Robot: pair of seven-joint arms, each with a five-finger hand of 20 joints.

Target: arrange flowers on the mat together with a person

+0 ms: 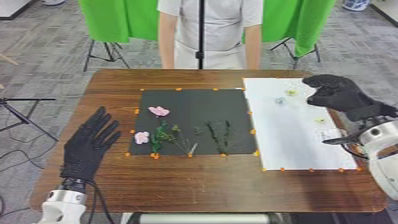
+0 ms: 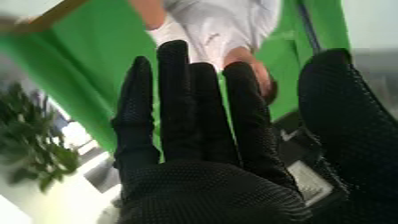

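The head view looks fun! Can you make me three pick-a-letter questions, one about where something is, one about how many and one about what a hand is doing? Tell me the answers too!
1. Where is the dark mat?
A) Right of the white sheet
B) Left of the white sheet
C) On the floor

2. How many pink flowers are there?
A) Two
B) Five
C) None

3. How is the left hand?
A) Curled in a fist
B) Gripping a cup
C) Open, fingers straight

Answers:
1: B, the white sheet lies on the dark mat's right.
2: A, one pink flower is higher up on the mat and one lower down.
3: C, its fingers stretch out and hold nothing.
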